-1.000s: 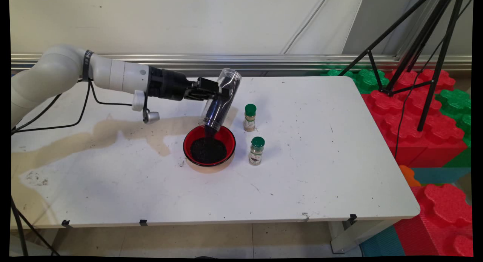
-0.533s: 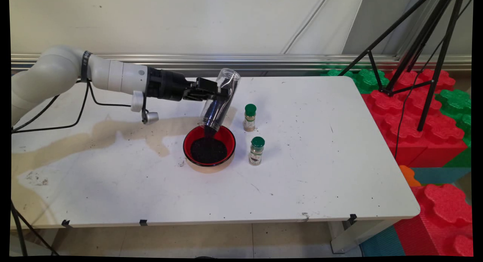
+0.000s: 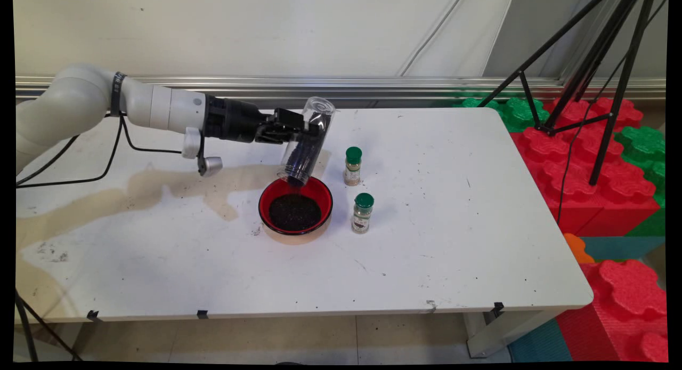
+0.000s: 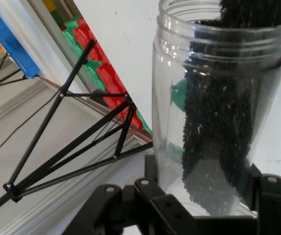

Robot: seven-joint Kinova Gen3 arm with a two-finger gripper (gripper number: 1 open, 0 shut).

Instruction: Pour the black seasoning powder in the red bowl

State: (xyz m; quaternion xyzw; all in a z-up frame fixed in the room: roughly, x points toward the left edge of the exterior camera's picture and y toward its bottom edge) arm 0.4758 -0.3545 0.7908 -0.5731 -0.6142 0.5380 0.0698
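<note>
one clear jar (image 3: pixel 308 141), one red bowl (image 3: pixel 295 205), two green-capped spice bottles (image 3: pixel 352 166) (image 3: pixel 362 213), one table (image 3: pixel 453 242), one tripod (image 3: pixel 591 66).

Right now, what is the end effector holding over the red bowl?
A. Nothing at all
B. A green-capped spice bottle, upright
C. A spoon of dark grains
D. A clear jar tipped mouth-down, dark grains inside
D: the end effector clamps a clear jar tilted mouth-down over the red bowl, dark grains lining the jar's inside; both green-capped bottles stand on the table.
</note>
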